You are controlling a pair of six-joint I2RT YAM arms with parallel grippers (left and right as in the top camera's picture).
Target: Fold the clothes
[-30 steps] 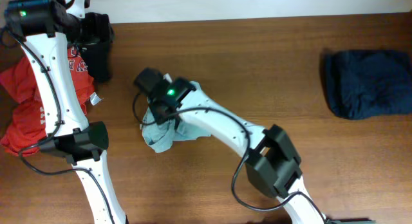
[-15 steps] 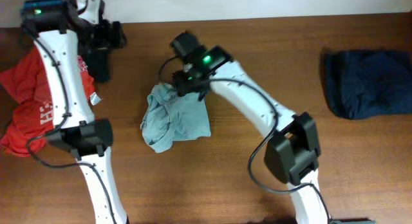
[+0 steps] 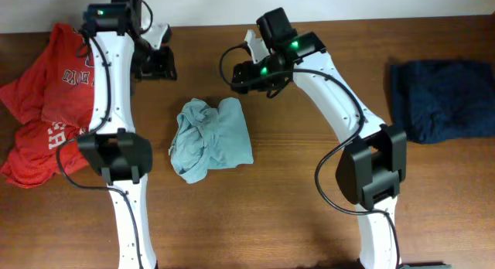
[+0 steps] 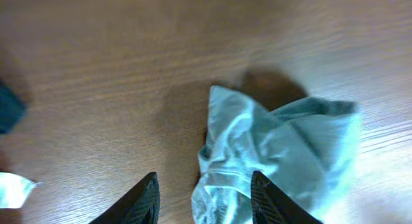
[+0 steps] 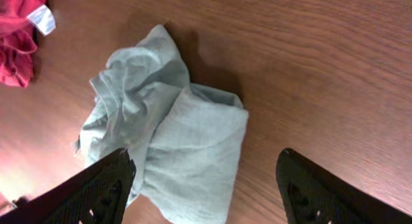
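Grey-blue T-shirt (image 3: 210, 139) lies crumpled on the wooden table (image 3: 271, 223) between the arms, long axis running toward the robot; left gripper (image 4: 205, 192) and right gripper (image 5: 205, 158) hover beyond its far edge, fingers apart, empty; the right looks slightly nearer.
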